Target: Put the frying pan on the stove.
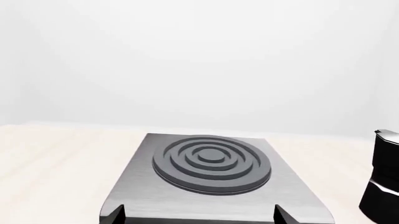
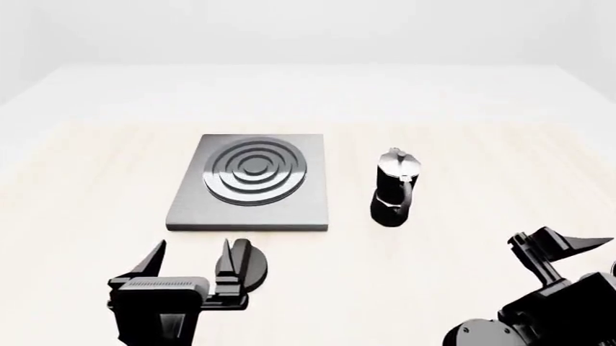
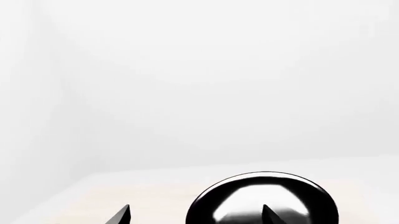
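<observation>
The stove (image 2: 252,184), a grey square plate with a dark ringed burner, lies left of centre on the pale table. It also shows in the left wrist view (image 1: 209,161), just ahead of my left gripper (image 1: 199,215). My left gripper (image 2: 190,258) is open and empty, just short of the stove's near edge. The frying pan shows at the very right edge of the head view and in the right wrist view (image 3: 249,196), as a round glossy black shape with its handle hidden. My right gripper (image 3: 196,216) is open and empty, and the pan lies ahead of it, towards one fingertip. In the head view the right gripper (image 2: 563,246) is at the lower right and points right.
A black-and-silver moka pot (image 2: 394,189) stands just right of the stove; it also shows at the edge of the left wrist view (image 1: 383,177). A small black round knob (image 2: 254,268) lies on the table beside my left gripper. The pale table (image 2: 462,115) stretches far back.
</observation>
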You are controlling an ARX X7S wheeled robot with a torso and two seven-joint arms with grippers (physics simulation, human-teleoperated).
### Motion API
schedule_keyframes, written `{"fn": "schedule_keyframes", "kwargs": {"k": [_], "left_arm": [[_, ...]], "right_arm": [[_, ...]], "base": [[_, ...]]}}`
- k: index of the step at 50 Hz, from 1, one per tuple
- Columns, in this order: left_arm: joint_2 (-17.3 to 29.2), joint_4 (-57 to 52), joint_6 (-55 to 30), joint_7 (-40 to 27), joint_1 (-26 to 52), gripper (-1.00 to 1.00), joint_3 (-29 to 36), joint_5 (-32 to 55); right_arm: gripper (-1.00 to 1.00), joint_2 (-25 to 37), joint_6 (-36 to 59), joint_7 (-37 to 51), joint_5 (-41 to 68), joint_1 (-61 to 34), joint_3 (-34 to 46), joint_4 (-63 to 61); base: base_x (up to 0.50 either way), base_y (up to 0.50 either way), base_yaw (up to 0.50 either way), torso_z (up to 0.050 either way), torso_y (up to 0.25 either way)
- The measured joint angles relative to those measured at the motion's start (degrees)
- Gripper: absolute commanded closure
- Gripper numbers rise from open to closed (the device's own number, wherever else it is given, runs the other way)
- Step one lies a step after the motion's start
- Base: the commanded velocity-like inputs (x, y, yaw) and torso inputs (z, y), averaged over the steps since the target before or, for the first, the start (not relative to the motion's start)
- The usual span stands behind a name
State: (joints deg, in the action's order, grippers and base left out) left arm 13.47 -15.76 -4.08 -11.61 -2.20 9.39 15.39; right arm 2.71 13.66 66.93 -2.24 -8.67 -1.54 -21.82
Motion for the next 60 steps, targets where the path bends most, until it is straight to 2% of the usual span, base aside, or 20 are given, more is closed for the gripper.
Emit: {"fn": "schedule_keyframes", "kwargs": {"k": [38, 60], "left_arm": [[0.91, -1.0, 0.37, -0.94, -0.45, -1.0, 1.08, 0.57], [1.38, -0.62, 0.91, -1.32, -0.53, -1.0, 1.47, 0.95]], "right_arm": [[-1.0, 0.6, 1.73, 6.89, 8.14, -1.77, -0.6, 4.96], [-1.0, 0.43, -0.98, 8.87, 13.44, -2.39, -1.82, 9.22]], "base": [[0.0, 0.0, 0.0, 0.0, 0.0], [0.0, 0.0, 0.0, 0.0, 0.0]]}}
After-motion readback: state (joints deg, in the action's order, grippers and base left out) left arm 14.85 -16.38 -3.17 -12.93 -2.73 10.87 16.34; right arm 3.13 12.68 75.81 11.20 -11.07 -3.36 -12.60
